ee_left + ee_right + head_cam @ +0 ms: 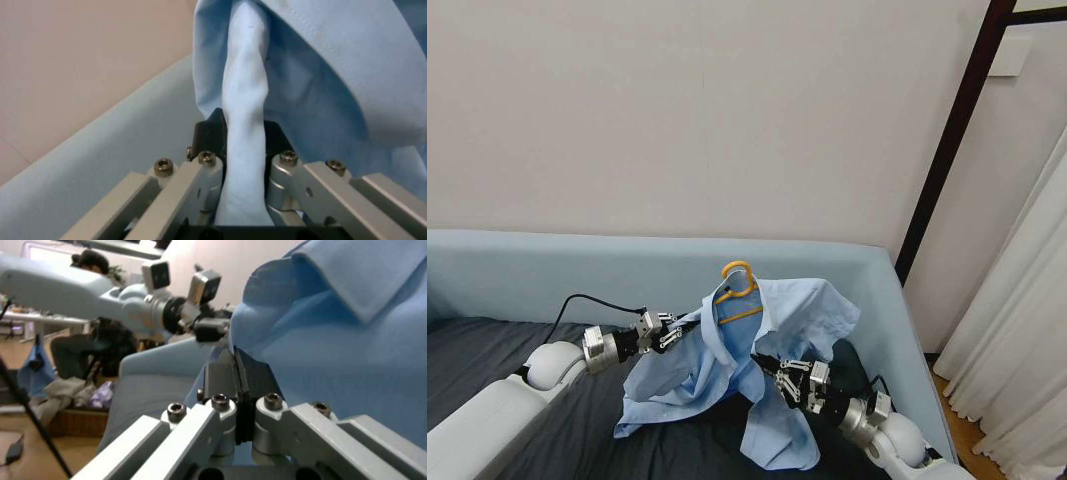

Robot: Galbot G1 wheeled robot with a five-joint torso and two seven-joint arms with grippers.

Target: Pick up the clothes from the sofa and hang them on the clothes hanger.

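A light blue shirt (797, 315) is held up above the dark seat of a pale blue sofa (527, 265). It is draped over an orange clothes hanger (739, 272), whose hook is seen above the collar. The shirt's lower folds are spread on the seat cushion. The left gripper (670, 331) is placed at the shirt's left edge, just below the hanger. In the left wrist view its jaws are closed on a bunched roll of the shirt's cloth. The right gripper (774, 370) is set lower, at the middle of the shirt, and its jaws are pressed together on an edge of the same cloth. A plain wall (677, 110) is seen behind the sofa.
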